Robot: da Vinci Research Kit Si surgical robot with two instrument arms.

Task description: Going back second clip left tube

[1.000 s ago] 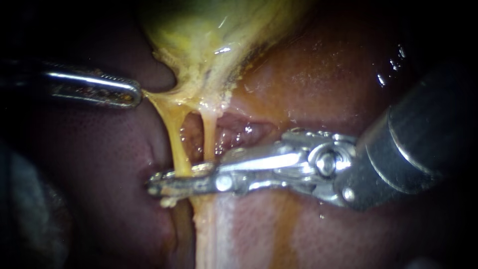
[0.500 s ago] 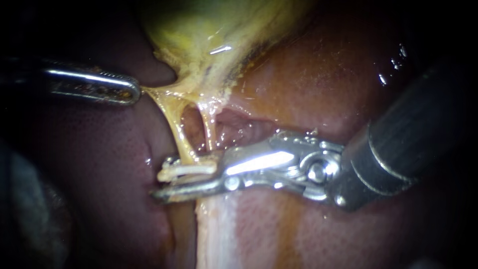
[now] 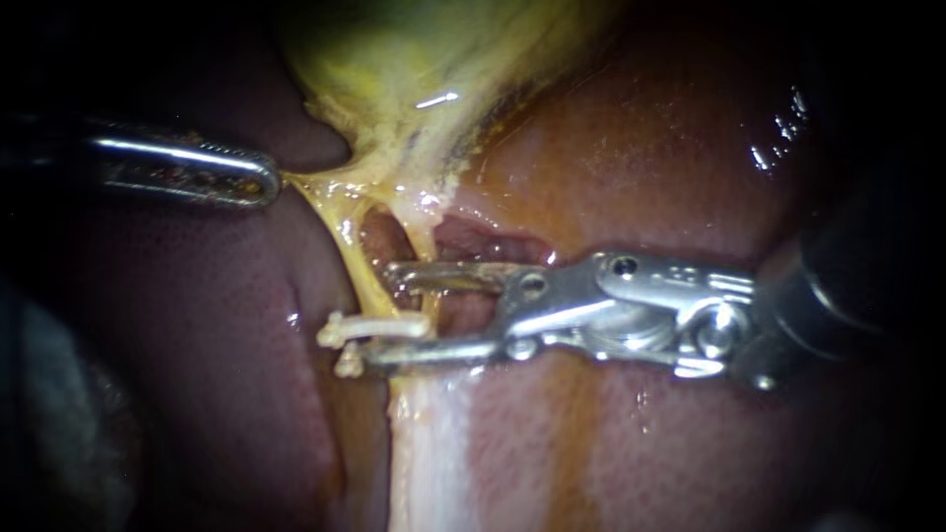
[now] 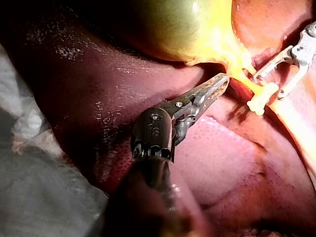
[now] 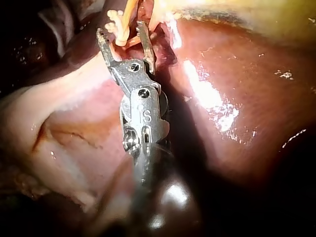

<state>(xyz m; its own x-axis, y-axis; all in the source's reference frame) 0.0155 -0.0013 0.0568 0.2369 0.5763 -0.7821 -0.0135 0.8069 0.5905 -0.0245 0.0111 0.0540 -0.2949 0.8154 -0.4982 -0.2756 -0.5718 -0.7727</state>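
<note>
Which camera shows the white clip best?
The endoscope view: the clip shows full length across the left tube. The left wrist view shows it smaller, ahead of the left instrument. The right wrist view shows only part, between the right instrument's jaws.

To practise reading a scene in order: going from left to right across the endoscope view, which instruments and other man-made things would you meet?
left instrument → clip → right instrument, whose shaft runs off to the right. The tubes are left out, because they are tissue.
</note>
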